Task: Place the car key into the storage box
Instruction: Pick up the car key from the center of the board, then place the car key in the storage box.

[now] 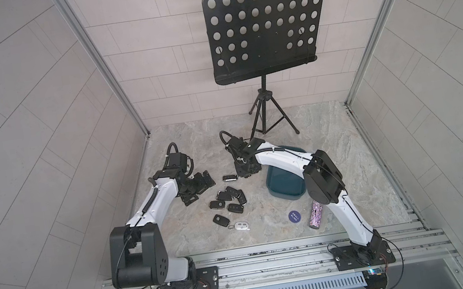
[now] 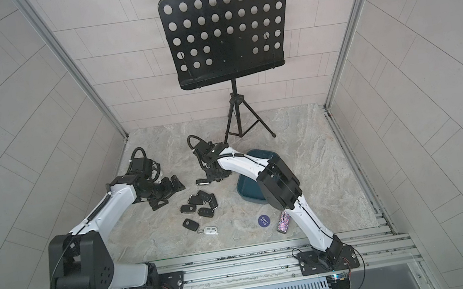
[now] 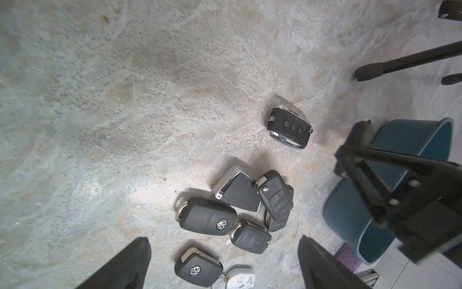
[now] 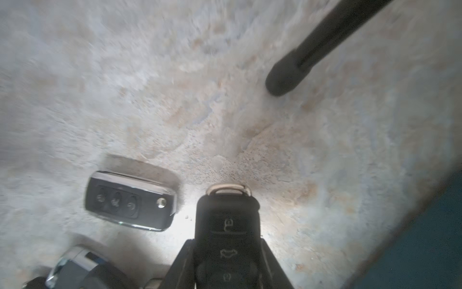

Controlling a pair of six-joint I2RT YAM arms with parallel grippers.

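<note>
Grey-veined stone covers the desk (image 1: 333, 152) inside a tiled booth, and over it the right pincer (image 4: 226, 252) is closed tight on a black three-button plastic car key (image 4: 226, 220), its silver loop pointing away from the wrist. That car key hangs just above the stone, beside the dark teal rounded plastic storage box (image 1: 284, 188) and not yet in it; the box shows as a teal corner in the right wrist view (no key is visible inside it, though the arm hides much of it). The hold looks to sit on the key's rear half only, so I judge that a quick swing could pivot or drop it. Carried low, the key could strike the box's near wall; the black tripod leg (image 4: 292, 72) of the music stand is near too. A chrome-edged black key fob (image 4: 130, 200) lies just beside and could be nudged. The left pincer (image 1: 196, 188) stands wide open and empty, near the heap of black fobs (image 1: 230, 199).
</note>
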